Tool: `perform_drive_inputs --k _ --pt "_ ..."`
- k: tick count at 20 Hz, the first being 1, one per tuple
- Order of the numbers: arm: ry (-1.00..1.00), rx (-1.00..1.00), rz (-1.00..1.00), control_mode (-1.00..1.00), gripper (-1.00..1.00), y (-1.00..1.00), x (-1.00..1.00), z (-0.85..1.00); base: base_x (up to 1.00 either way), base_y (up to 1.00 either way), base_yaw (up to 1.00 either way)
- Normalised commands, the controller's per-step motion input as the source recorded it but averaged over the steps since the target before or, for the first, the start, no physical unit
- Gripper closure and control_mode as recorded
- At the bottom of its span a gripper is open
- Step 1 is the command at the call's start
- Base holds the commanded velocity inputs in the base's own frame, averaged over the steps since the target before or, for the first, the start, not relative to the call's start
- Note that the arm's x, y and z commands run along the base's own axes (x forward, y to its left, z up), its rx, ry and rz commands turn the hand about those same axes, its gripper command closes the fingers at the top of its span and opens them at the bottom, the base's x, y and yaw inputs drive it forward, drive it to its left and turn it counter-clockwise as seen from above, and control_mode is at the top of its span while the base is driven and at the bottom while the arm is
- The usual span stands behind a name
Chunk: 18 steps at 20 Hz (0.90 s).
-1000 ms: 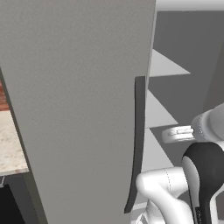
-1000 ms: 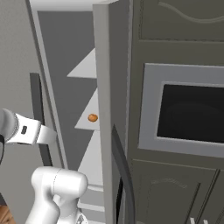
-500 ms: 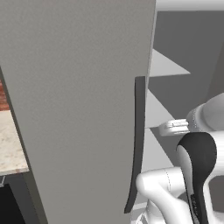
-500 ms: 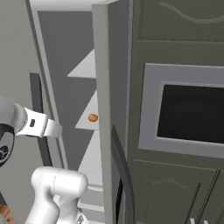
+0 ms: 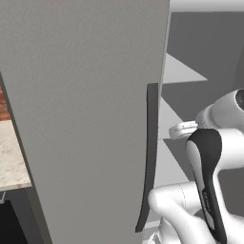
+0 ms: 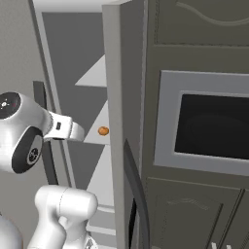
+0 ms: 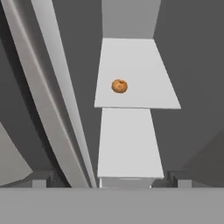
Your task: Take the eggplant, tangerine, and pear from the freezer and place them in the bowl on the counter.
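Nearest the base cameras stands the robot's smooth white arm, rounded like jointed tubing, with a glossy dark band along one link. It rises in front of the freezer, a tall, flat-faced, matte light-grey appliance. A long, thin dark handle runs down the edge of the freezer's left door, curving slightly at its lower end. To the left of the freezer, a patch of beige speckled stone counter sits over dark cabinets.

The freezer stands open, a second grey door swung out on the right, showing pale grey, flat shelves stacked inside dark grey walls. In the hand view, the gripper points into the freezer with its fingers spread wide and nothing between them.

Farther in, the tangerine rests on a smooth pale shelf, a small, round, orange, slightly dimpled fruit. It lies left of the shelf's middle, well apart from the gripper.
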Motion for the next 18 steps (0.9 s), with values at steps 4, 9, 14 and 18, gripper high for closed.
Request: perform_drive_inputs --k 4,9,14,18 --pt "-0.02 -0.01 0.08 -1.00 -1.00 -0.15 0.47 -0.09 0.00 0.00 0.00" --pt "0.00 0.00 0.08 -1.00 -1.00 -0.24 0.37 -0.12 0.00 0.00 0.00" --pt "0.00 0.00 0.05 -1.00 -1.00 -0.02 0.50 -0.17 0.00 0.00 0.00" --pt "0.00 0.00 0.05 -1.00 -1.00 -0.13 0.43 -0.18 0.00 0.00 0.00"
